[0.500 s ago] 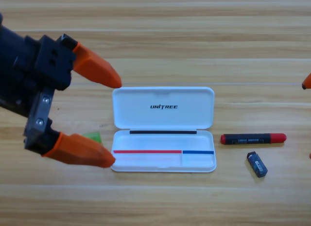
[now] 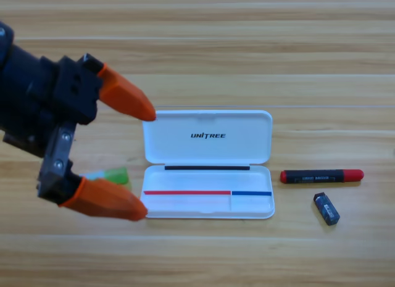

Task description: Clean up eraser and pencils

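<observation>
My left gripper (image 2: pixel 149 165) hangs large over the table's left side, open wide, its two orange jaws pointing right at the left end of the white case (image 2: pixel 179 139). The light green pencil (image 2: pixel 112 174) lies just left of the case, between the jaws, with the lower jaw covering part of it. Right of the case, the black pencil with red ends (image 2: pixel 321 176) lies flat. Below that pencil's right half sits the dark eraser (image 2: pixel 326 208), slightly slanted. Nothing lies in the case's tray. The right gripper is out of view.
The case lies open in the middle of the wooden table, its lid folded back towards the far side. Bare wood surrounds it on all sides.
My left gripper has shifted slightly down, uncovering more of the green pencil. The orange tip at the right edge has left the picture.
</observation>
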`<state>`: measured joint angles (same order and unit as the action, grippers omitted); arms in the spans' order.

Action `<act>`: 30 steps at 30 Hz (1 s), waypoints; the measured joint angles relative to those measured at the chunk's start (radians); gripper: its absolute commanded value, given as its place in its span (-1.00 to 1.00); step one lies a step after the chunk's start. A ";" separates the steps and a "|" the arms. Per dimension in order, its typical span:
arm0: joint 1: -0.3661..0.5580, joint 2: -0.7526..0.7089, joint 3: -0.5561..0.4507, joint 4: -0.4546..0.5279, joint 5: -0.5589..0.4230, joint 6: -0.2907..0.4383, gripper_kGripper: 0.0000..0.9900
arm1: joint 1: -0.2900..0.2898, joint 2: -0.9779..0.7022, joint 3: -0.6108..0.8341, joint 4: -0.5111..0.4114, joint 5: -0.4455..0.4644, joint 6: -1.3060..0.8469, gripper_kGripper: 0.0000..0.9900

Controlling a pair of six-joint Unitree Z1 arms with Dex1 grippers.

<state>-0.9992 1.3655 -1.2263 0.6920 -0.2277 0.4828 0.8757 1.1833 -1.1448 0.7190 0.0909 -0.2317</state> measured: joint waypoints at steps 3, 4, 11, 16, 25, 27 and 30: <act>0.000 0.002 0.008 0.002 0.003 0.006 1.00 | 0.000 -0.009 0.000 0.016 -0.139 0.033 0.99; 0.000 0.002 0.008 0.006 0.019 0.015 1.00 | -0.001 -0.009 0.000 0.018 -0.167 0.050 0.99; 0.030 0.010 0.007 0.077 0.233 0.129 1.00 | -0.007 0.021 0.000 0.028 -0.295 0.140 0.99; 0.165 0.094 0.007 0.109 0.280 0.240 1.00 | -0.015 0.144 0.000 0.029 -0.295 0.212 0.99; 0.336 0.367 0.009 0.109 0.376 0.288 1.00 | -0.050 0.422 -0.048 0.029 -0.225 0.299 0.98; 0.348 0.413 0.012 0.109 0.376 0.294 1.00 | -0.060 0.471 -0.058 0.029 -0.218 0.313 0.96; 0.356 0.466 0.013 0.109 0.376 0.294 1.00 | -0.080 0.524 -0.060 0.029 -0.192 0.334 0.92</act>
<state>-0.6429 1.8312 -1.2137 0.8010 0.1482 0.7769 0.7960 1.7076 -1.2044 0.7477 -0.1008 0.1019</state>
